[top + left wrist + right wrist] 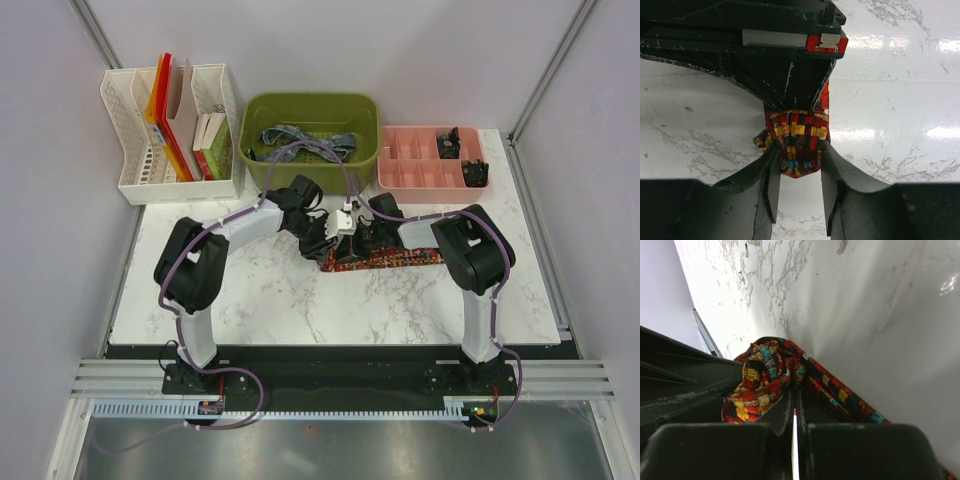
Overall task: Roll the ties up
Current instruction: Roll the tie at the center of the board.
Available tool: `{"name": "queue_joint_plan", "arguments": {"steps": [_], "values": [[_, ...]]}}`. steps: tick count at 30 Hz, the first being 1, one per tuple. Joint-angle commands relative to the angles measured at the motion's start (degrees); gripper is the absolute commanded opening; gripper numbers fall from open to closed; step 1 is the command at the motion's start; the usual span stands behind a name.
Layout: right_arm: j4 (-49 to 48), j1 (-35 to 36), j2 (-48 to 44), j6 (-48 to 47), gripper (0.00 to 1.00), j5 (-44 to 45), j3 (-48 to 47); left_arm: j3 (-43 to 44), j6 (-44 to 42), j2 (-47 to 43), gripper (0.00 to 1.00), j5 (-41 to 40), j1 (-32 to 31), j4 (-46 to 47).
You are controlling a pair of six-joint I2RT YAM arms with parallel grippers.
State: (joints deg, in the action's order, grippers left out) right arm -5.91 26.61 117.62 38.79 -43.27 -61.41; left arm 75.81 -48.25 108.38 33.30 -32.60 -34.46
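The red, orange and dark patterned tie [390, 259] lies flat across the middle of the marble table [300, 310], its left end gathered up where both grippers meet. My left gripper [322, 240] reaches for that end: in the left wrist view the fabric [797, 135] sits just beyond its fingertips [771, 165], jaws moderately apart [799, 150]. My right gripper [352, 236] is shut on the bunched fold [760, 380] at its tips [795, 397], and the tie's length trails off to the right [840, 395]. The blue-grey tie [300, 140] lies in the green bin.
The green bin [365, 120] stands at the back centre. A pink compartment tray [410, 170] with small black items [447, 143] is at the back right. A white file organiser [130, 150] with books stands at the back left.
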Motion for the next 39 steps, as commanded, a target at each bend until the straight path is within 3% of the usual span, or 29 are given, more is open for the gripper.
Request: {"name": "queue_joint_plan", "arguments": {"steps": [1, 15, 23, 31, 39], "values": [[-0.50, 0.81, 2.08, -0.20, 0.00, 4.95, 2.61, 3.20, 3.25, 3.15, 0.42, 3.01, -3.26, 4.75], [-22.04, 0.99, 2.52, 10.79, 0.00, -3.31, 8.50, 0.74, 5.97, 4.30, 0.49, -4.55, -7.92, 3.17], [-9.04, 0.72, 3.84, -1.24, 0.00, -7.27, 4.37, -3.56, 13.70, 3.68, 0.46, -6.40, -10.38, 1.94], [-3.16, 0.46, 0.94, -4.50, 0.13, -6.31, 2.52, -3.04, 16.26, 5.79, 0.41, -10.35, -10.91, 1.68], [2.48, -1.03, -0.90, -8.46, 0.25, -6.30, -0.38, -6.11, 13.02, 5.26, 0.38, -13.52, -10.91, 1.15]]}}
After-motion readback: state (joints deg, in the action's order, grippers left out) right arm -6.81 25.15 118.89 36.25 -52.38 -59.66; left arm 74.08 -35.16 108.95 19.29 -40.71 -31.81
